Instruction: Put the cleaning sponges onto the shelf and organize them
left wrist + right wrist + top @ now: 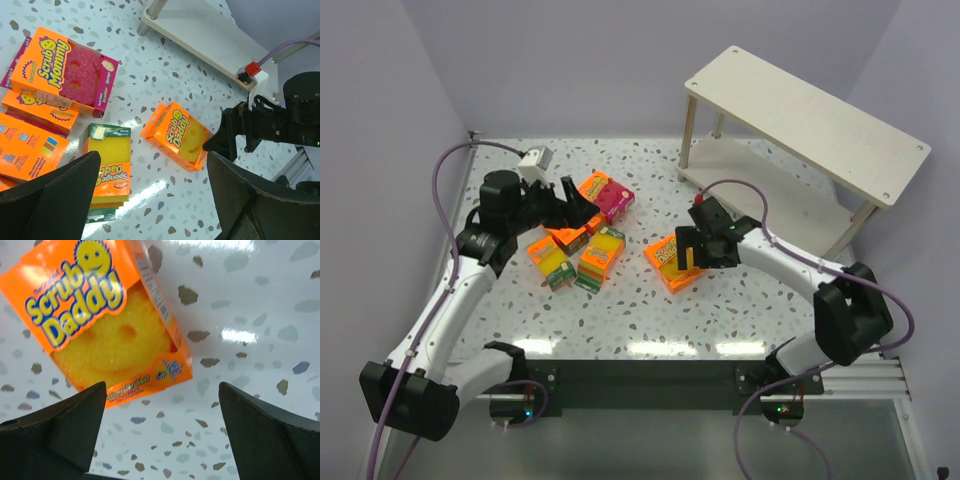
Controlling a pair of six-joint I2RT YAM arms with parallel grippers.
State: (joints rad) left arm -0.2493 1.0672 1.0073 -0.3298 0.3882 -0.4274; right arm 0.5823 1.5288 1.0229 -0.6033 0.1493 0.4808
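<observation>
Both jaws are gaping wide and empty; I'm hovering the right gripper [692, 255] over the orange cardboard smiley-sponge pack [110, 320], the left gripper [577, 212] to its left.

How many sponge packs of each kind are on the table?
Orange-and-magenta flat packs: 2
Yellow smiley Scrub Daddy pack: 1
Thick yellow-green layered packs: 3
Orange pack, front hidden: 1
Total: 7

**Half-Hidden Packs, Clipped Edges**

From above, the left gripper [575, 212] hides part of an orange pack [565, 240] beneath it. The right gripper [688, 255] covers the Scrub Daddy pack's [662, 256] middle. The left wrist view clips the shelf [200, 30] at its top edge and a flat orange pack [25, 150] at the left. Overhead, most label print is unreadable.
</observation>
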